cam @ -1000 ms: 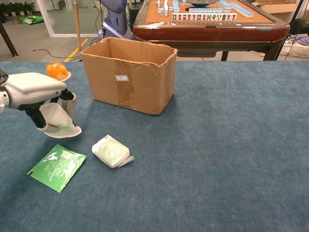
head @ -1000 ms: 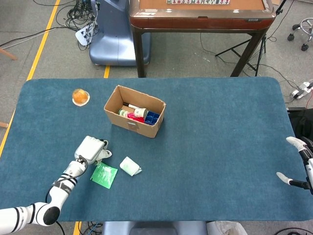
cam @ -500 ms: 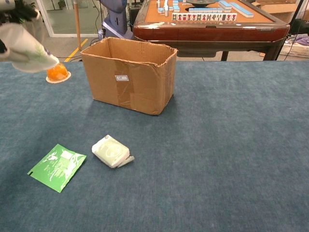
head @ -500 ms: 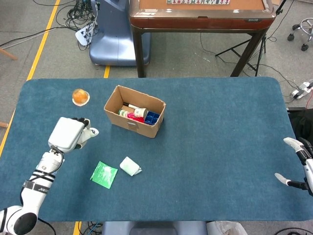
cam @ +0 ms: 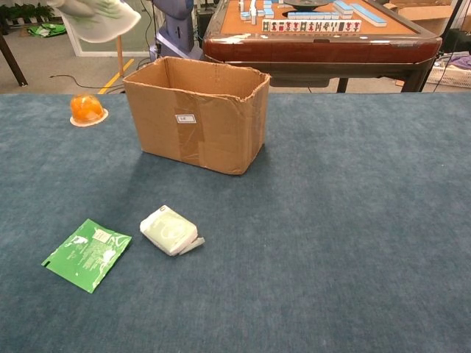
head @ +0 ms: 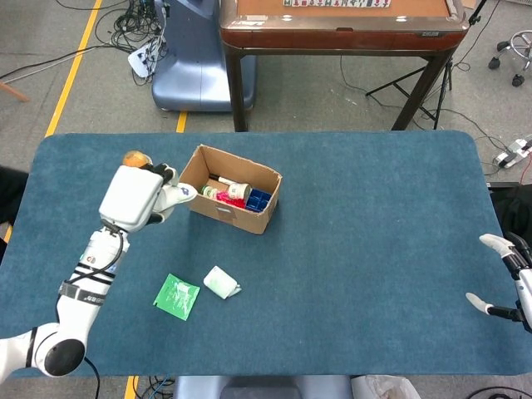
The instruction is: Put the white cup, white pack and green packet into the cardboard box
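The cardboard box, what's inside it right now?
Inside the cardboard box, head view shows a bottle, something red and something blue. The near wall hides the rest.

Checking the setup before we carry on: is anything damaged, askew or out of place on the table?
Only small things. The cardboard box has a ragged, bent top rim and sits at an angle to the table edge. The white pack lies tilted beside the green packet. Nothing has spilled.

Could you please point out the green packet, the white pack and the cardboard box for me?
green packet [cam: 87, 254], chest view, middle of its face
white pack [cam: 170, 229], chest view, top face
cardboard box [cam: 193, 126], chest view, front wall
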